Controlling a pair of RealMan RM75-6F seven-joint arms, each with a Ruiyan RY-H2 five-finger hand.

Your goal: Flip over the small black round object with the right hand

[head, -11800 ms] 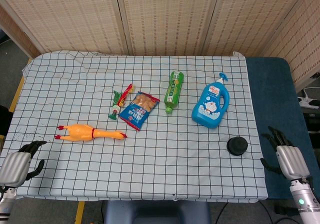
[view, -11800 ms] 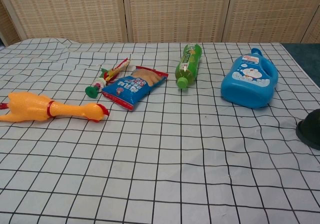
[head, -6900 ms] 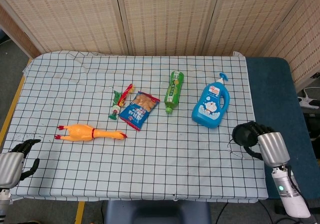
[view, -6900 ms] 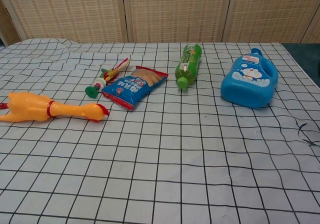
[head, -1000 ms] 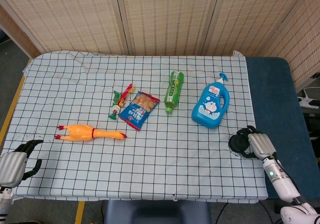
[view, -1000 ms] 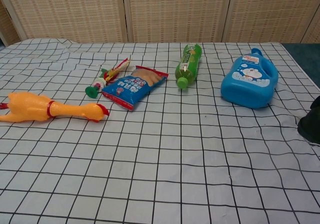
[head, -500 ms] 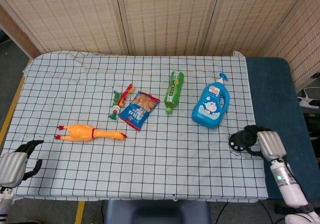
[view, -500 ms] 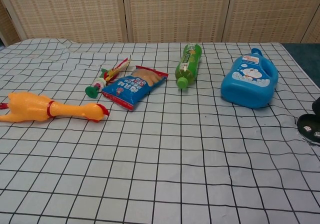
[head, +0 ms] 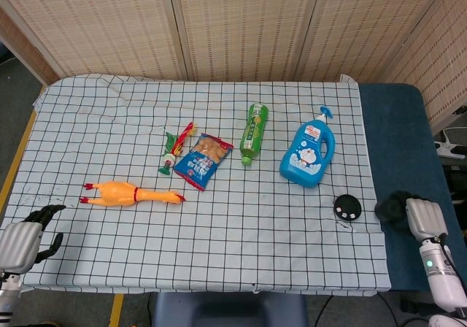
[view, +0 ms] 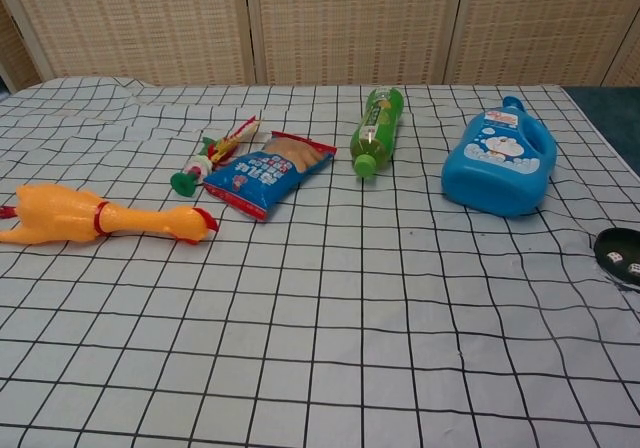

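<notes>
Black, rigid, light-looking small round object [head: 347, 208] lies just left of the empty, curled right hand [head: 416, 217]; its thin rim offers grip.

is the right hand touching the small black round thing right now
Apart. The head view shows checked cloth and blue table surface between the right hand and the small black round object, which lies alone on the cloth.
</notes>
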